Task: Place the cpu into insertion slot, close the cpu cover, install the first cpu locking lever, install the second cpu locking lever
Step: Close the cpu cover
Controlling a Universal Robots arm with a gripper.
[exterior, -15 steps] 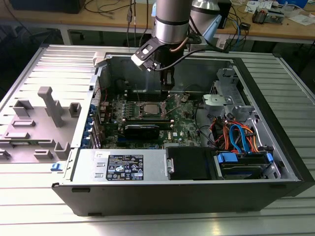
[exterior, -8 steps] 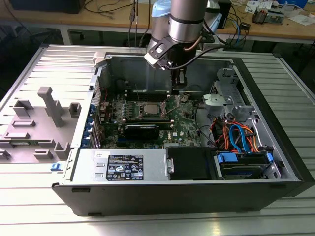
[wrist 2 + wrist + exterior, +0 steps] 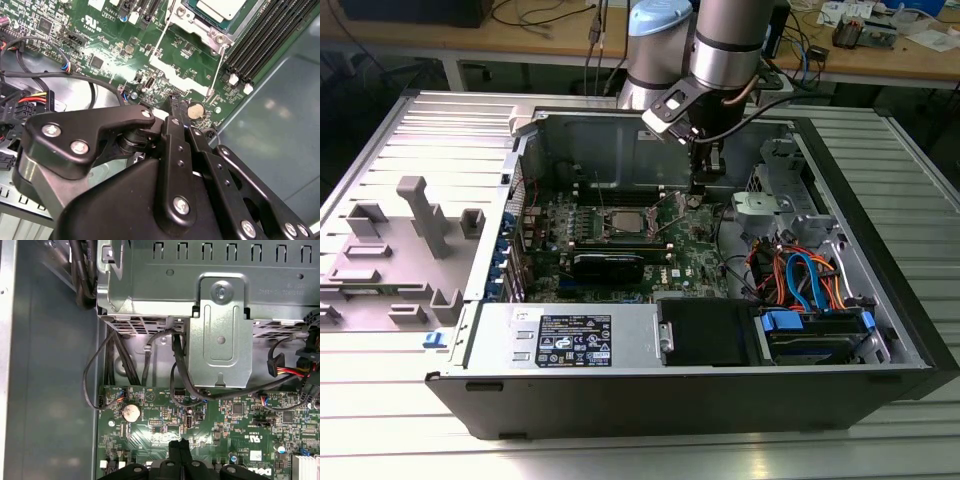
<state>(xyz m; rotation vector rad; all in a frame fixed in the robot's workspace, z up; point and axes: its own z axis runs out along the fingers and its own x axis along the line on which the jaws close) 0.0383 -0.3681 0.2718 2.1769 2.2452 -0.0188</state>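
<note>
Just beside the coin battery (image 3: 195, 110), the gripper (image 3: 175, 102) hangs low over the green motherboard (image 3: 115, 45), its fingers pinched together on nothing. The open cpu cover's thin frame runs from near the battery to the insertion slot (image 3: 604, 223), where the cpu (image 3: 220, 7) lies seated.

A ribbed grey metal bench (image 3: 400, 440) spreads across the near scene, its slats palely shining. Along the far side runs a wooden bench (image 3: 420, 40), strewn with cables (image 3: 545, 12), with papers (image 3: 932, 40) toward the exterior view's right.
</note>
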